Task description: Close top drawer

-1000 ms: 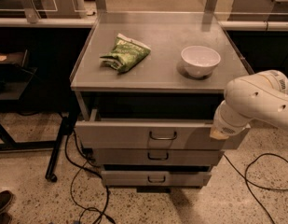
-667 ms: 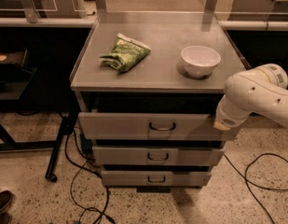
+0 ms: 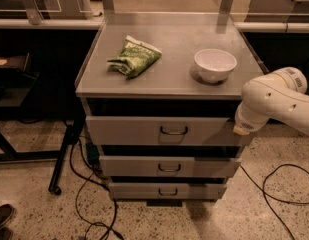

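Observation:
The top drawer (image 3: 129,130) is a wide grey metal drawer with a small dark loop handle (image 3: 174,130) at its centre. Its front stands only a little out from the grey cabinet, with a dark gap above it. My gripper (image 3: 240,129), at the end of the white arm (image 3: 276,99), rests against the right end of the drawer front. Its tip is a pale yellowish pad touching the panel.
A green chip bag (image 3: 135,57) and a white bowl (image 3: 215,65) sit on the cabinet top (image 3: 169,84). The middle drawer (image 3: 144,166) and the bottom drawer (image 3: 139,190) lie below. Cables (image 3: 89,204) trail on the floor, a black stand leg (image 3: 64,154) is on the left, and a shoe (image 3: 1,216) is at the bottom left.
The top drawer has slid inward toward the cabinet, and the tray that showed before is now hidden. My gripper has moved inward with the drawer front.

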`<state>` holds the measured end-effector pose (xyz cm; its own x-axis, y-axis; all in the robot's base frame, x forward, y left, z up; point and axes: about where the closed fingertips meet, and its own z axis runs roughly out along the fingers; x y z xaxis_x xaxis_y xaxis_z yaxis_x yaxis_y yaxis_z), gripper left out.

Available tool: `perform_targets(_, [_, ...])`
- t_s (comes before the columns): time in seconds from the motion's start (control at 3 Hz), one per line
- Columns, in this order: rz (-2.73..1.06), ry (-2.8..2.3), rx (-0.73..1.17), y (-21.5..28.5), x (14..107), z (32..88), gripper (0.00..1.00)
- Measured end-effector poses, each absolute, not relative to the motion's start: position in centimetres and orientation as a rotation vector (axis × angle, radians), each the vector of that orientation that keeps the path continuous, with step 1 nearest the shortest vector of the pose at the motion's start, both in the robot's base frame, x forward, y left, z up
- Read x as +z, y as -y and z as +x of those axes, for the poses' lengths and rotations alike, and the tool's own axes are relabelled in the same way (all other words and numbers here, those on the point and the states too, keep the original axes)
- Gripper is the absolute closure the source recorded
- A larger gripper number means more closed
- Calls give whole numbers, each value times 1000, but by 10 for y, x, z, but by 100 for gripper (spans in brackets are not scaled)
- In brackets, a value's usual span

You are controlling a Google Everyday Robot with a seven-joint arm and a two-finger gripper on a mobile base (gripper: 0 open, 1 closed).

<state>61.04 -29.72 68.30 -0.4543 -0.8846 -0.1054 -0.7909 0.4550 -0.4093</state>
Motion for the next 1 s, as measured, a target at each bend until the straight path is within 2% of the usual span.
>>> perform_targets(0.33, [-1432,-2406,-437,297,683,610,100])
perform_targets(1.0, [-1512,-2505,-234,295,708,526,100])
